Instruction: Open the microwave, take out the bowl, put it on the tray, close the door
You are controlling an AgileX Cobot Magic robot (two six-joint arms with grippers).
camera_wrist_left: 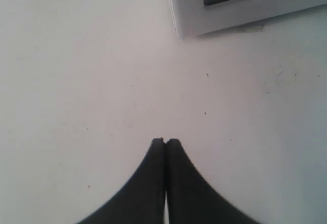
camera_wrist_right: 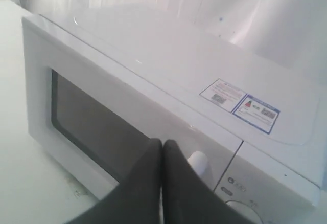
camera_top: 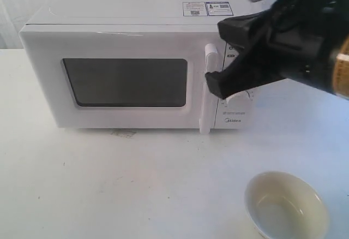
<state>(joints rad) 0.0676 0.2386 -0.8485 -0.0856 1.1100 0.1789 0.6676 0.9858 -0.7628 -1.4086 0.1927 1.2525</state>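
Observation:
The white microwave point(camera_top: 125, 4) stands at the back of the table with its door point(camera_top: 43, 81) closed flat. The dark window point(camera_top: 126, 82) shows nothing inside. My right gripper point(camera_top: 210, 84) is shut and empty, its tips just beside the white bar handle point(camera_top: 207, 113), near its top end. In the right wrist view the shut gripper point(camera_wrist_right: 162, 142) sits in front of the handle's top end point(camera_wrist_right: 198, 161). The cream-white bowl point(camera_top: 286, 205) sits upright on the table at the front right, apart from both grippers. My left gripper point(camera_wrist_left: 165, 141) is shut and empty above bare table. No tray is in view.
The right arm covers most of the knob panel point(camera_top: 233, 116). Stickers point(camera_top: 207, 8) lie on the microwave's top. A lower front corner of the microwave point(camera_wrist_left: 179, 27) shows in the left wrist view. The table point(camera_top: 136, 184) is white.

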